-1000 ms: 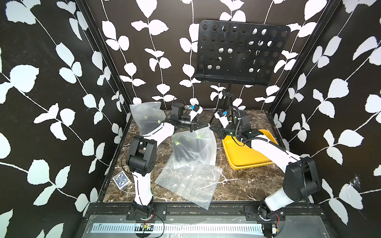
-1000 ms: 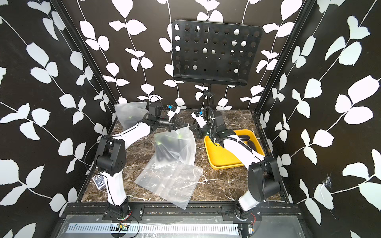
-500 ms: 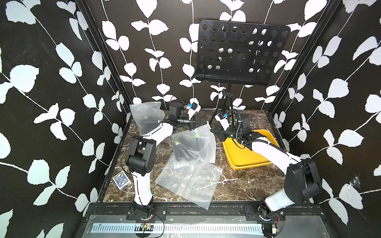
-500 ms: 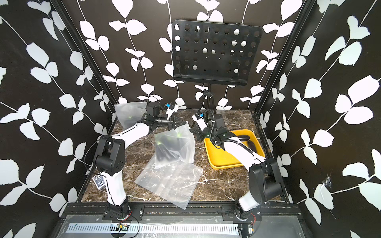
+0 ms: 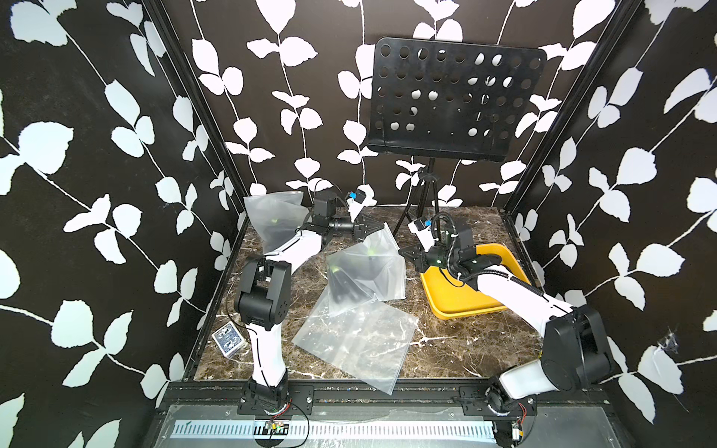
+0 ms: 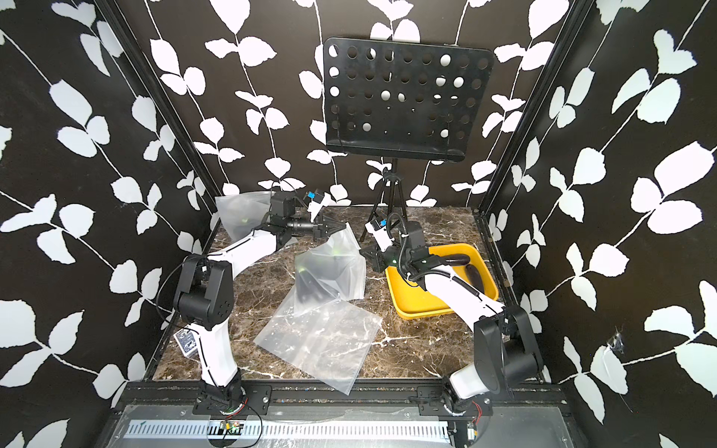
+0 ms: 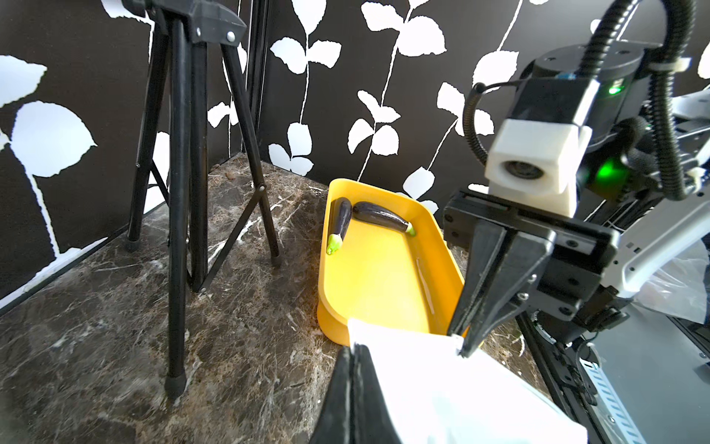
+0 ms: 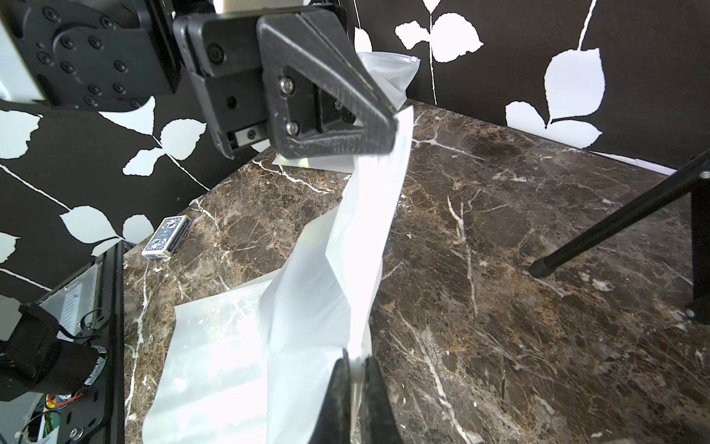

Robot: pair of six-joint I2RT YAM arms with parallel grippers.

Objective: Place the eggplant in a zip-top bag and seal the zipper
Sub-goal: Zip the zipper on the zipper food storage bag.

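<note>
Hanging between the tools in both top views, the bag (image 5: 364, 267) has its upper edge pinched at one corner by the left gripper (image 5: 377, 229) and at the other by the right gripper (image 5: 402, 253). An eggplant (image 5: 345, 283) lies inside, below both tips.

From the left wrist, the edge runs from the left gripper (image 7: 353, 355) to the right gripper (image 7: 463, 342), and a tray (image 7: 384, 288) sits beyond.

From the right wrist, the right gripper (image 8: 357, 365) is clamped on the plastic, as is the left gripper (image 8: 390, 127).

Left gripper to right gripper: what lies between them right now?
Only the top edge of the zip-top bag: left gripper and right gripper are each shut on one end, shown in both wrist views.
</note>
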